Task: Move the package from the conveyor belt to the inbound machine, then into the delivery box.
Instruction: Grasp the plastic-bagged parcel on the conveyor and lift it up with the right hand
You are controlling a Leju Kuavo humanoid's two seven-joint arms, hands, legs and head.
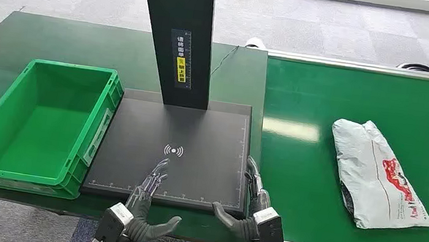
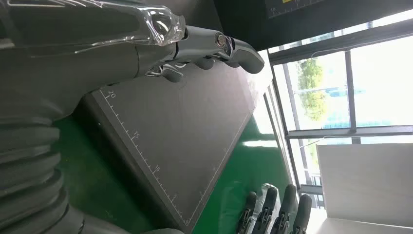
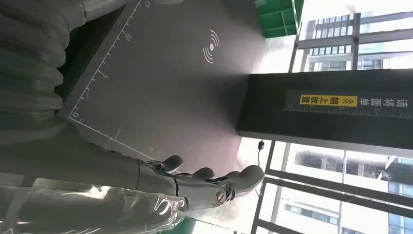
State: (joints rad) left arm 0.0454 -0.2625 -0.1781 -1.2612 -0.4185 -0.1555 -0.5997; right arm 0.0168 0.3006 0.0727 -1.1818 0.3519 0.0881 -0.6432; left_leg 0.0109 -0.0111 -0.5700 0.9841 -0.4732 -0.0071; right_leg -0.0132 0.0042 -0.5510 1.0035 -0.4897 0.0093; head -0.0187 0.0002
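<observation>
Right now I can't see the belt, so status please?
Left hand and right hand open over black scanner pad. White plastic mailer package on green conveyor belt, untouched. Nothing in the way.

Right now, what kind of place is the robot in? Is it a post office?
Probably a parcel sorting station, maybe in a warehouse or test lab. A mail bag lies on a green conveyor belt, beside a black scanning pad and an empty green crate.
</observation>
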